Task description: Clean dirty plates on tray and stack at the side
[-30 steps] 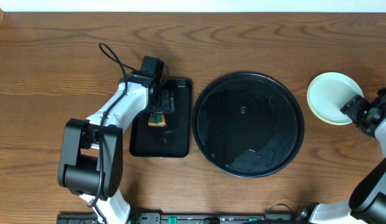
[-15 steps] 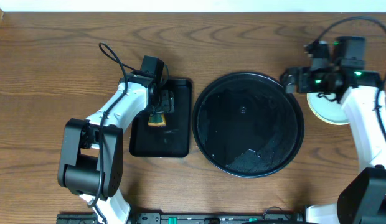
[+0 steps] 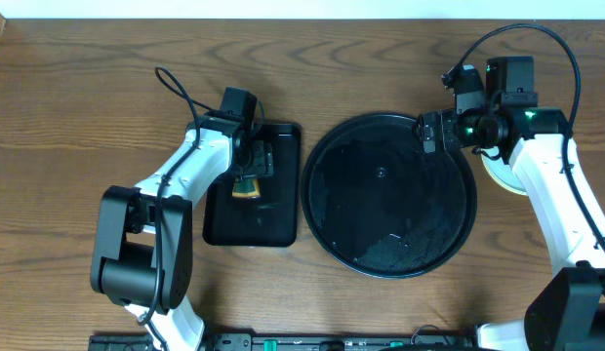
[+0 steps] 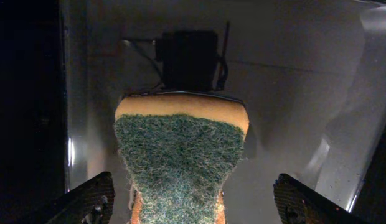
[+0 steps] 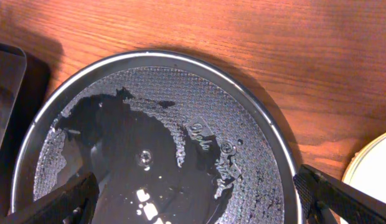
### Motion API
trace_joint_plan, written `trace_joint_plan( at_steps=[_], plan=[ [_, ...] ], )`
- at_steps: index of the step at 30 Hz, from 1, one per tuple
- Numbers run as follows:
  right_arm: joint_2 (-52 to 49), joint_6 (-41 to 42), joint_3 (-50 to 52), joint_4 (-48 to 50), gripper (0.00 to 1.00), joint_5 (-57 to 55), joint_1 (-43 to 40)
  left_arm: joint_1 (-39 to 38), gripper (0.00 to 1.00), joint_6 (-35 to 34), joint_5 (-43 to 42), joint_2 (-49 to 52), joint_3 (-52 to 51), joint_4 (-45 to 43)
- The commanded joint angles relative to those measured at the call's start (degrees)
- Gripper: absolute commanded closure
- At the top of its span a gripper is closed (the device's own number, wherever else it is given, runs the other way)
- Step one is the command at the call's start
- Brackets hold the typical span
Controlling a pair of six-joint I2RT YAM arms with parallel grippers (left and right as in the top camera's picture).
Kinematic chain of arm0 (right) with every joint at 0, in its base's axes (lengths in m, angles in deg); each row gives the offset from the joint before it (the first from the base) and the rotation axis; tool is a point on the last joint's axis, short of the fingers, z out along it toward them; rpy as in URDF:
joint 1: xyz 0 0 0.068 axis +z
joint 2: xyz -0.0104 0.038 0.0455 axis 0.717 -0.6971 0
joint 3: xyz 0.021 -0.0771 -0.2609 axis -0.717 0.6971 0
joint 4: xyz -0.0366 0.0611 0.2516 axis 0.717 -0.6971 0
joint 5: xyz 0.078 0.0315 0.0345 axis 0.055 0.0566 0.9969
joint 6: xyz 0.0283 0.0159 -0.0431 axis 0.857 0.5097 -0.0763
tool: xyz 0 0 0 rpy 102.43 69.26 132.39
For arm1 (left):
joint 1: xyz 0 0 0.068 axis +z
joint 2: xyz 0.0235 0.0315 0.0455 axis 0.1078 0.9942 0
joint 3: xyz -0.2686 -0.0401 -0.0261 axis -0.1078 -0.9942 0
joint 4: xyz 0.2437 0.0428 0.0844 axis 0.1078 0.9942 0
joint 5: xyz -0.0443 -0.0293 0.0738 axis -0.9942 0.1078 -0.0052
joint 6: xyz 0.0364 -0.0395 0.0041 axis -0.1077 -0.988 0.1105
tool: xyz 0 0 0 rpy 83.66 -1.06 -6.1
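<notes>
Hanging over the far right part of the tray (image 3: pixel 381 249), the right gripper (image 3: pixel 426 134) has its fingers spread wide with nothing between them. The tray's glossy black, wet-looking floor shows below in the wrist view. Just past the tray's right rim, on the bare wooden table (image 3: pixel 88 97), sit the plates (image 3: pixel 498 175). They are mostly hidden under that arm, so I can make out a pale cream edge but not how many are stacked, nor any smear on them. No plate is left on the tray. They look light, rigid and smooth, so I'd guess slippery when damp and liable to chip if dropped. The raised rim seems the only place to pinch, one finger over the lip and one under. Across the table, the left gripper (image 3: pixel 250 174) hangs slightly less wide above the smaller rectangular tray (image 3: pixel 278 222). A green-and-yellow sponge (image 4: pixel 180 162) lies between its fingers, apparently ungripped.
</notes>
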Motion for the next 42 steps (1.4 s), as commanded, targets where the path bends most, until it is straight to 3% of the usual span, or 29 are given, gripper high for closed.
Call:
trace_joint_plan(
  at_steps=[1,19,31,35,42],
  plan=[
    [0.3,-0.8,-0.1,0.0,0.01,-0.3,0.4,0.0,0.17,0.1,0.3,0.9,-0.3,0.0],
    [1.9,-0.8,0.6,-0.4,0.01,-0.3,0.5,0.0,0.17,0.1,0.3,0.9,-0.3,0.0],
    [33.8,-2.4,12.5,0.2,0.01,-10.0,4.0,0.0,0.17,0.1,0.3,0.9,-0.3,0.0],
    [46.4,-4.0,23.2,8.7,0.01,-12.2,4.0,0.0,0.17,0.1,0.3,0.9,-0.3,0.0],
    [67.7,-7.8,48.9,39.4,0.01,-10.3,3.6,0.0,0.17,0.1,0.3,0.9,-0.3,0.0]
  ],
)
